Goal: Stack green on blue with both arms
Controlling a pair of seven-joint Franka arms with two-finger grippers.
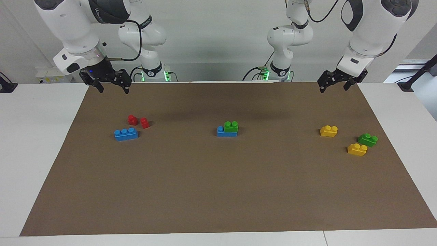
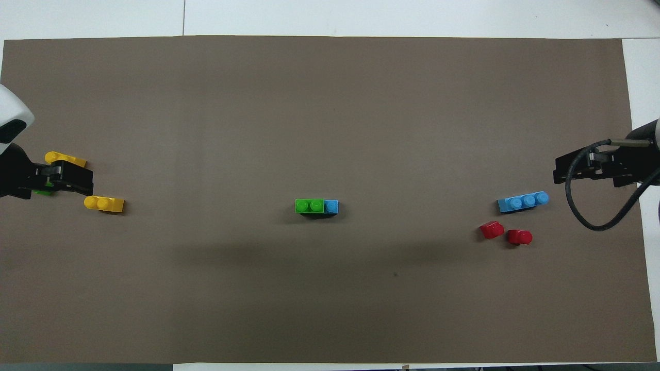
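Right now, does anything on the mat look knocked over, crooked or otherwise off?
No: the two red pieces stand upright beside the spare blue brick. The green brick sits squarely on its blue brick, leaving one stud bare. Both grippers hang open and empty.
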